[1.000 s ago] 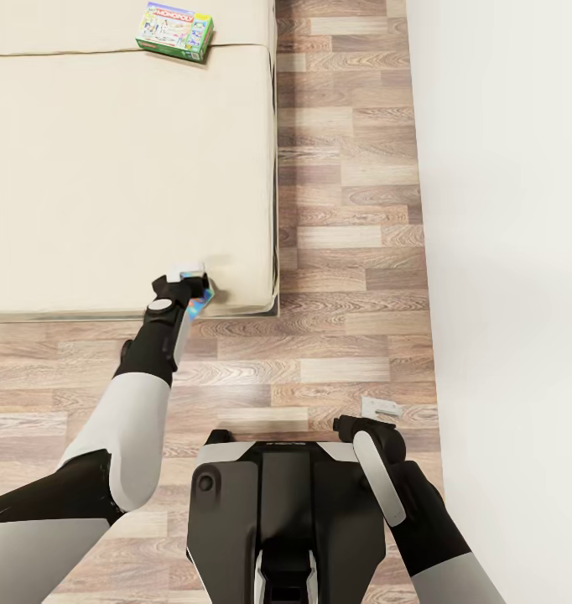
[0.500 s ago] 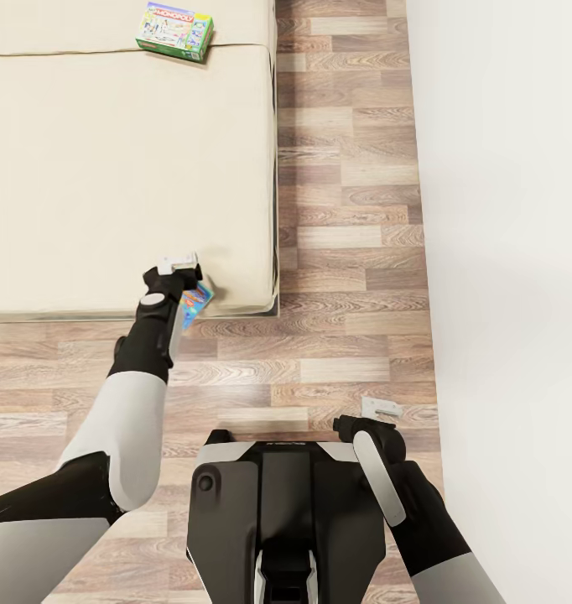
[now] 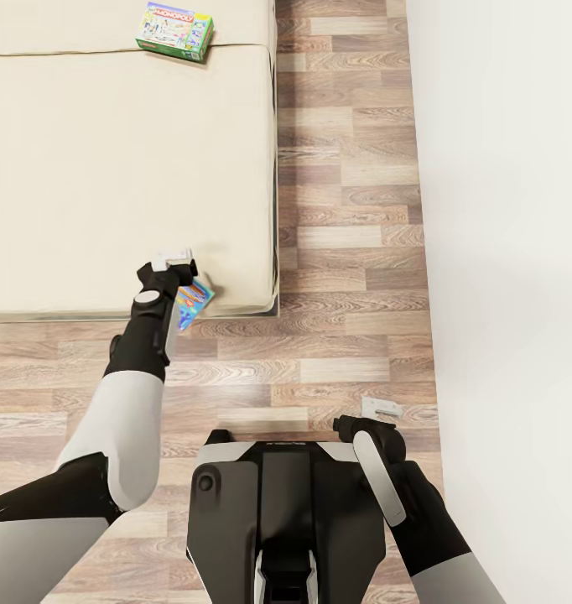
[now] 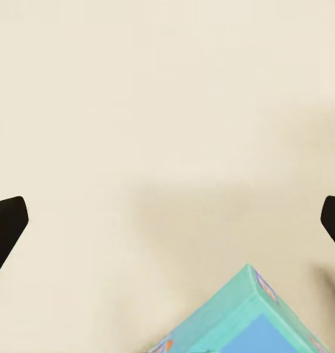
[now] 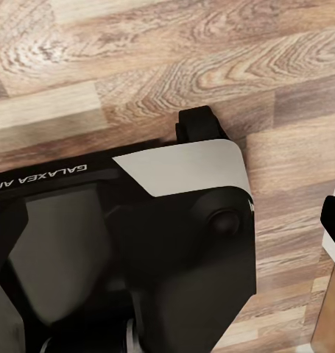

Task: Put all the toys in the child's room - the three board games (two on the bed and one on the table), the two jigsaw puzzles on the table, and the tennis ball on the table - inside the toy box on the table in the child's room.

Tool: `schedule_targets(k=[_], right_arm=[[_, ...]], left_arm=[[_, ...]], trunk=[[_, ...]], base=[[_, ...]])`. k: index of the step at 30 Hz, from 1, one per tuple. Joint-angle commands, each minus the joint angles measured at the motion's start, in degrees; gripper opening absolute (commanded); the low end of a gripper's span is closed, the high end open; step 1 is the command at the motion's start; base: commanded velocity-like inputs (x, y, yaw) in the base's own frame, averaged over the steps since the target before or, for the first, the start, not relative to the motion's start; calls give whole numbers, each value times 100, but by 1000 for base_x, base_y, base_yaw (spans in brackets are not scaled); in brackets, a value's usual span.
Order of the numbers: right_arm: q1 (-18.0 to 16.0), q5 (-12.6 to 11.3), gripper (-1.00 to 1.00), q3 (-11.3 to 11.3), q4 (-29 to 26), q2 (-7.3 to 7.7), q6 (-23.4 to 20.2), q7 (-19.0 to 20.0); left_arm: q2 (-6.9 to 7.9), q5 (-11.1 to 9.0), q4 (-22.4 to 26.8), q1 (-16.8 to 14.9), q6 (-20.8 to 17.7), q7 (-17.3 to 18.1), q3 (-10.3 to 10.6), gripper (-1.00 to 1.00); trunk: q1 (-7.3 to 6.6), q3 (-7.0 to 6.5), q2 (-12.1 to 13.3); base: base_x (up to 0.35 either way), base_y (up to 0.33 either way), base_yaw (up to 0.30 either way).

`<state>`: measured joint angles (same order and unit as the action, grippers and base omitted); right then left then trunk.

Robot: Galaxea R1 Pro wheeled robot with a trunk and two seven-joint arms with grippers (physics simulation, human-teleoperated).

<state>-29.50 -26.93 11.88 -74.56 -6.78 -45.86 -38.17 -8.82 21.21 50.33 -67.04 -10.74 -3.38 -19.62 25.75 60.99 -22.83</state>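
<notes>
Beige bed (image 3: 110, 168) has two board games on it: a green Monopoly box (image 3: 174, 30) far up, and a blue box (image 3: 191, 303) at the bed's near edge under the wide-open left end effector (image 3: 174, 262), not yet grabbed.

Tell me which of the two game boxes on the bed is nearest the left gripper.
The teal-blue box at the bed's near edge, right beside the left gripper. The green Monopoly box lies far up the mattress.

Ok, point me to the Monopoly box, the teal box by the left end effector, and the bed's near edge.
Monopoly box (image 3: 174, 30): head view, middle of its printed lid.
Teal box (image 3: 193, 299): head view, its exposed colourful face beside the left end effector (image 3: 174, 258).
Bed (image 3: 236, 312): head view, near edge of the mattress.
</notes>
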Motion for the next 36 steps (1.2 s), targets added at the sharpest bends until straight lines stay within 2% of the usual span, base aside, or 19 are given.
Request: schedule_targets(k=[1,7,9,15,16,21,23,24,25,26,28,29,30,32,33,35,36], right_arm=[[-3,-57,100,7,-6,1,-11,-59],[-3,-58,100,7,-2,1,-11,-59],[-3,-55,100,7,22,1,-9,-59],[-3,-44,100,4,108,-6,-4,-59],[-3,-43,100,2,131,-6,-3,-59],[-3,-41,100,0,168,-7,-2,-59],[-3,-41,100,-1,178,-7,-2,-59],[-3,-43,100,-1,183,-7,-2,-58],[-3,-42,100,-1,186,-7,-2,-58],[-3,-42,100,-1,189,-7,-2,-59],[-3,-40,100,-1,192,-7,-2,-59],[-3,-39,100,-1,194,-4,-2,-59],[-3,-36,100,-1,195,-2,-2,-59],[-3,-35,100,-1,195,-1,-2,-59],[-3,-34,100,-1,196,3,-2,-59],[-3,-32,100,-1,196,6,-2,-58],[-3,-30,100,-1,196,7,-2,-58]], left_arm=[[-4,43,33,-2,-25,1,-14,100],[15,45,347,-2,-65,3,-26,100],[28,48,498,2,-80,7,-109,100],[51,71,827,10,-112,21,-545,100],[81,86,912,13,-132,28,-686,100],[267,109,1063,26,-306,37,-968,100],[455,101,1116,32,-524,44,-1078,100],[615,85,1136,39,-705,56,-1145,100],[700,77,1144,43,-804,65,-1183,100],[870,64,1154,52,-1008,86,-1268,100],[1031,53,1157,61,-1201,132,-1367,100],[1179,50,1160,68,-1369,221,-1487,100],[1329,54,1161,81,-1526,403,-1655,100],[1456,61,1162,104,-1659,603,-1824,100],[1576,70,1162,155,-1808,847,-2016,100],[1688,87,1163,226,-1983,1109,-2200,100],[1792,105,1162,311,-2173,1376,-2353,100]], trunk=[[4,6,-9],[4,6,-9],[4,6,-9],[4,6,-9],[4,6,-9],[4,6,-9],[4,6,-9],[4,6,-9],[4,6,-9],[4,6,-9],[4,6,-9],[4,6,-9],[4,6,-9],[4,6,-9],[4,6,-9],[4,6,-9],[4,6,-9]], base=[[0,0,0],[0,0,0],[0,0,0],[0,0,0],[0,0,0],[0,0,0],[0,0,0],[0,0,0],[0,0,0],[0,0,0],[0,0,0],[0,0,0],[0,0,0],[0,0,0],[0,0,0],[0,0,0],[0,0,0]])
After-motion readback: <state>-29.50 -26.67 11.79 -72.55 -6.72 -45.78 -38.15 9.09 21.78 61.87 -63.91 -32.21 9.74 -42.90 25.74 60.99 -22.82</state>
